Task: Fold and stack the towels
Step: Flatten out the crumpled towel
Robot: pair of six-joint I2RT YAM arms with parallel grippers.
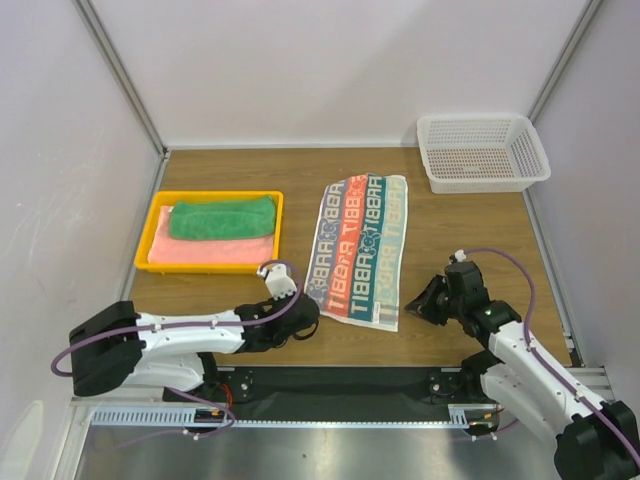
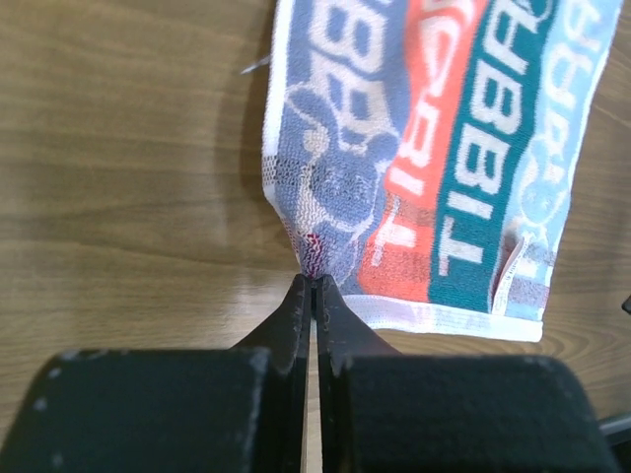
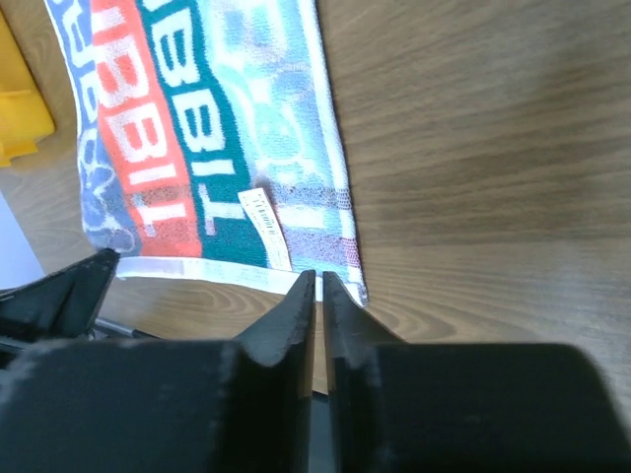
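We see a brown wooden surface point(image 1: 480, 240) inside pale walls, and everything rests on it. The largest cloth is the white-and-teal patterned towel point(image 1: 362, 245), spread flat and unfolded near the middle with its red-orange stripe running lengthwise. Its far end points toward the back wall and its near hem lies between the two arms.

The left arm point(image 1: 190, 333) reaches across to the towel's near-left corner, and the right arm point(image 1: 520, 355) angles in toward the near-right corner.

To the left, well apart from the patterned towel, sits a yellow tray point(image 1: 150, 240). It holds the salmon-pink towel point(image 1: 215, 252), folded, with the green towel point(image 1: 222, 217) folded on top of it toward the tray's far side. A white mesh basket point(image 1: 480, 180) stands at the far right corner.

The left jaws are pressed together on the patterned towel's near-left corner, and the cloth puckers at their tips. The right jaws are closed to a thin slit, with their tips over the white hem by the near-right corner. We cannot tell whether any cloth is caught between them. A small white label point(image 3: 264, 215) lies on the towel just beyond them.
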